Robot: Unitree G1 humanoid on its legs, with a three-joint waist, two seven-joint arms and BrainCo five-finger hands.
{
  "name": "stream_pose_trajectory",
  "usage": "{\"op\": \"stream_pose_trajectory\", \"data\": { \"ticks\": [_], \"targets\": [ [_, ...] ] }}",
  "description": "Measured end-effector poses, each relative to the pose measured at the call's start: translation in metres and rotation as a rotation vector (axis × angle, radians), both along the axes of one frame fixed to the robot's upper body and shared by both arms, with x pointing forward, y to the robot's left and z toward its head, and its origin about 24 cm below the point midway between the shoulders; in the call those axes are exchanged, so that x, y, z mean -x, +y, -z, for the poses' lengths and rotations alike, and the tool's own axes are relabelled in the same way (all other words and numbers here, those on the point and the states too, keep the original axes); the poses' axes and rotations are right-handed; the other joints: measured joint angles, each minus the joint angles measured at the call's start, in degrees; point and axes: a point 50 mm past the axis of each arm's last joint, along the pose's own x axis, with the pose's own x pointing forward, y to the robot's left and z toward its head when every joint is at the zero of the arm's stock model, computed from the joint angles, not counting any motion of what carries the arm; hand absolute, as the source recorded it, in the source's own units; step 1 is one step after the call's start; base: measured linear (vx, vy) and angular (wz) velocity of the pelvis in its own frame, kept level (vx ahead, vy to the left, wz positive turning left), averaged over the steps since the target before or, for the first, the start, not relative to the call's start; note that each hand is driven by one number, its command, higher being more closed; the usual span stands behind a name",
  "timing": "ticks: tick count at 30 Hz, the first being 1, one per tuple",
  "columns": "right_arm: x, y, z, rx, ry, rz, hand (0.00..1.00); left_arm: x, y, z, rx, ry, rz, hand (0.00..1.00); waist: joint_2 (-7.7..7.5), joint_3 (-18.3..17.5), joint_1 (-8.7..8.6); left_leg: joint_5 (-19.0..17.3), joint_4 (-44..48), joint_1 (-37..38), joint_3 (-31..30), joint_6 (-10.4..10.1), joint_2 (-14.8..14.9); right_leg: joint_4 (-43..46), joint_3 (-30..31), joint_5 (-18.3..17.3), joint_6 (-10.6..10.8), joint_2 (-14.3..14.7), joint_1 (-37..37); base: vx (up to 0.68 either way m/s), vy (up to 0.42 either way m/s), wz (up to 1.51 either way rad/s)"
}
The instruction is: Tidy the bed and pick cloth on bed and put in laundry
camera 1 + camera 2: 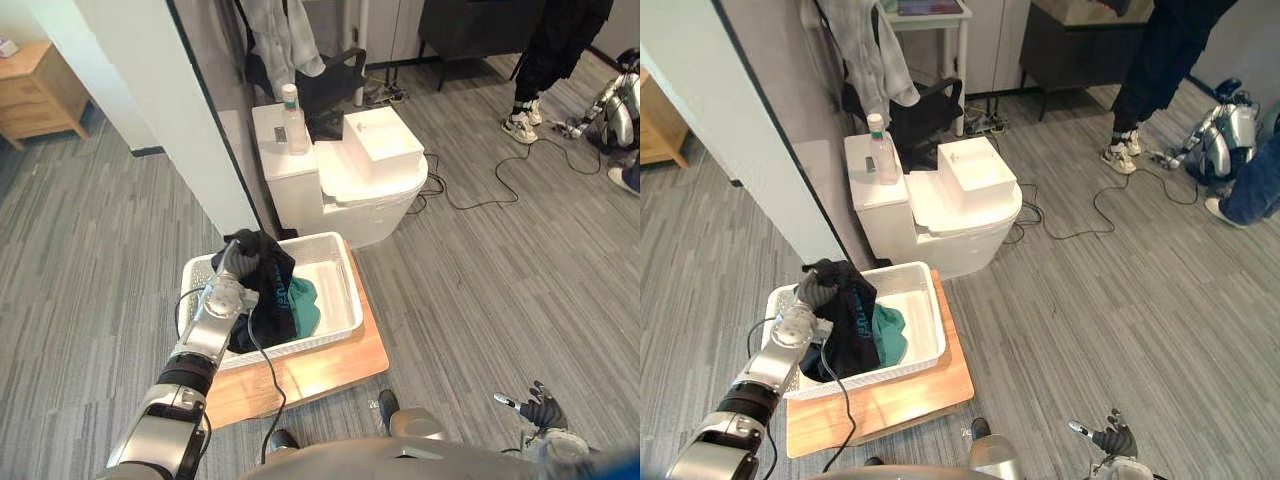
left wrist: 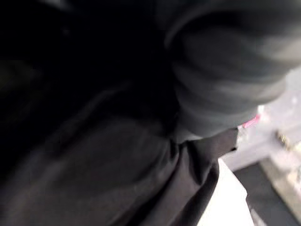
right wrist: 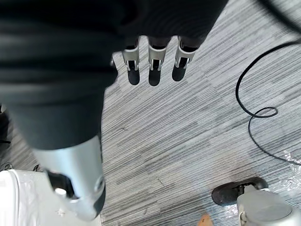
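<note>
A black cloth (image 1: pixel 265 285) hangs bunched over the left half of a white laundry basket (image 1: pixel 343 287), its lower part lying inside. My left hand (image 1: pixel 226 292) is over the basket's left side, its fingers curled into the top of that cloth. In the left wrist view the dark cloth (image 2: pixel 108 155) lies close against the hand. A teal cloth (image 1: pixel 304 303) lies in the basket beside the black one. My right hand (image 1: pixel 541 407) hangs low at the lower right over the floor, fingers (image 3: pixel 149 66) straight and holding nothing.
The basket stands on a wooden board (image 1: pixel 322 370) on the grey floor. Behind it is a white toilet-shaped unit (image 1: pixel 360 175) with a clear bottle (image 1: pixel 293 120) on top. A white wall panel (image 1: pixel 170 110) rises at left. A person's legs (image 1: pixel 530 90) and a floor cable (image 1: pixel 480 190) are at right.
</note>
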Motion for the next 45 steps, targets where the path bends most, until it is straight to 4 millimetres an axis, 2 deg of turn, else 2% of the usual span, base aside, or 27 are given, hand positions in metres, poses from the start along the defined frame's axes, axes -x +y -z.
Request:
{"op": "stream_pose_trajectory", "data": {
  "ticks": [4, 9, 15, 18, 24, 27, 30, 31, 33, 36, 39, 40, 41, 42, 44, 45],
  "targets": [
    [-0.002, 0.000, -0.001, 0.001, -0.015, -0.008, 0.00, 0.007, 0.004, 0.012, -0.008, 0.060, -0.025, 0.00, 0.41, 0.2, 0.01, -0.2, 0.0, 0.5, 0.6, -0.2, 0.2, 0.1, 0.6, -0.1, -0.1, 0.3, 0.1, 0.04, -0.006, -0.08],
    [-0.007, 0.002, -0.002, -0.009, -0.027, -0.025, 0.00, 0.010, 0.008, 0.015, -0.002, 0.060, -0.061, 0.00, 0.46, 0.2, -0.01, -0.3, 0.0, 1.1, 0.6, -0.3, 0.3, 0.4, 0.6, -0.5, -0.2, 0.4, 0.5, 0.00, -0.002, -0.01],
    [-0.008, 0.004, -0.001, -0.008, -0.026, -0.027, 0.00, 0.009, 0.013, 0.009, 0.005, -0.009, -0.103, 0.00, 0.71, 0.1, 0.29, -0.2, 0.0, 1.2, -0.6, -0.2, 0.0, 1.1, -0.5, -1.1, -0.1, 0.0, 1.0, -0.01, 0.000, 0.10],
    [-0.006, 0.011, 0.003, -0.019, -0.020, -0.013, 0.00, 0.009, 0.016, -0.001, 0.086, -0.070, -0.128, 0.00, 0.72, 0.0, 0.65, -0.1, 0.0, 1.1, -1.9, -0.1, -0.1, 1.5, -1.8, -1.8, 0.0, -0.3, 1.6, 0.00, -0.004, 0.23],
    [0.001, 0.015, 0.010, -0.048, 0.009, 0.018, 0.00, 0.015, 0.028, -0.021, 0.264, -0.203, -0.205, 0.00, 1.19, -0.4, 3.31, -0.2, 0.0, 1.0, -3.6, -0.1, -0.1, 1.5, -3.6, -2.4, -0.1, -0.5, 2.4, 0.03, -0.009, 0.15],
    [0.003, 0.014, 0.011, -0.044, 0.019, 0.036, 0.00, 0.018, 0.037, -0.028, 0.314, -0.244, -0.236, 0.00, 1.31, -0.5, 3.62, -0.2, 0.0, 1.0, -4.9, -0.2, -0.2, 1.4, -5.3, -2.8, -0.1, -0.7, 3.3, 0.03, -0.011, 0.26],
    [0.004, 0.013, 0.012, -0.046, 0.024, 0.048, 0.00, 0.024, 0.042, -0.031, 0.346, -0.272, -0.261, 0.00, 1.32, -0.7, 3.91, -0.2, 0.0, 1.0, -5.7, -0.2, -0.2, 1.4, -5.9, -3.2, -0.1, -0.7, 3.7, 0.03, -0.009, 0.16],
    [0.006, 0.014, 0.014, -0.049, 0.035, 0.054, 0.00, 0.026, 0.046, -0.031, 0.370, -0.287, -0.278, 0.00, 1.42, -0.9, 4.97, -0.2, 0.0, 1.0, -5.9, -0.2, -0.2, 1.4, -6.2, -3.4, -0.1, -0.7, 4.1, 0.03, -0.006, 0.10],
    [0.007, 0.014, 0.015, -0.058, 0.035, 0.066, 0.00, 0.033, 0.052, -0.030, 0.434, -0.297, -0.309, 0.00, 1.41, -0.9, 5.36, -0.3, 0.0, 1.0, -6.1, -0.1, -0.2, 1.4, -6.5, -3.6, -0.1, -0.8, 4.1, 0.02, -0.004, 0.08],
    [0.009, 0.015, 0.017, -0.069, 0.044, 0.082, 0.00, 0.059, 0.063, -0.014, 0.504, -0.249, -0.352, 0.00, 1.41, -1.4, 6.18, -0.5, 0.0, 1.0, -6.4, -0.2, -0.2, 1.4, -6.7, -3.9, -0.1, -0.8, 4.1, 0.02, 0.001, 0.01],
    [0.019, 0.019, 0.024, -0.103, 0.076, 0.129, 0.00, 0.091, 0.068, 0.020, 0.530, -0.117, -0.430, 0.00, 0.85, -2.0, 6.84, -0.6, 0.0, 1.0, -7.2, -0.2, -0.4, 1.4, -7.0, -4.2, -0.1, -0.9, 4.4, 0.05, 0.000, 0.10],
    [0.020, 0.022, 0.027, -0.117, 0.077, 0.141, 0.00, 0.108, 0.069, 0.039, 0.553, -0.049, -0.481, 0.00, 0.62, -2.1, 7.00, -0.7, 0.0, 1.0, -7.3, -0.2, -0.4, 1.4, -7.0, -4.3, -0.1, -0.9, 4.5, 0.03, 0.004, 0.05],
    [0.020, 0.025, 0.029, -0.131, 0.081, 0.140, 0.00, 0.125, 0.066, 0.056, 0.587, 0.028, -0.515, 0.00, 0.41, -2.3, 7.43, -0.8, 0.0, 1.0, -7.2, -0.2, -0.4, 1.4, -7.0, -4.3, -0.1, -0.9, 4.6, 0.00, 0.000, 0.00],
    [0.021, 0.026, 0.030, -0.136, 0.085, 0.140, 0.00, 0.132, 0.063, 0.064, 0.608, 0.065, -0.522, 0.00, 0.35, -2.3, 7.77, -0.8, 0.0, 1.0, -7.2, -0.2, -0.5, 1.4, -7.0, -4.3, -0.1, -1.0, 4.6, 0.00, 0.000, 0.00],
    [0.023, 0.029, 0.033, -0.154, 0.096, 0.137, 0.00, 0.159, 0.043, 0.091, 0.675, 0.202, -0.535, 0.00, -0.01, -2.6, 8.42, -0.9, 0.0, 1.0, -7.3, -0.1, -0.8, 1.3, -7.0, -4.3, 0.0, -1.3, 4.6, 0.00, 0.009, 0.02],
    [0.023, 0.030, 0.033, -0.159, 0.095, 0.135, 0.00, 0.167, 0.039, 0.097, 0.685, 0.236, -0.539, 0.00, -0.02, -2.6, 8.54, -0.9, 0.0, 1.1, -7.3, 0.0, -0.8, 1.3, -7.0, -4.3, 0.1, -1.3, 4.7, 0.00, 0.017, 0.06]
  ]
}}
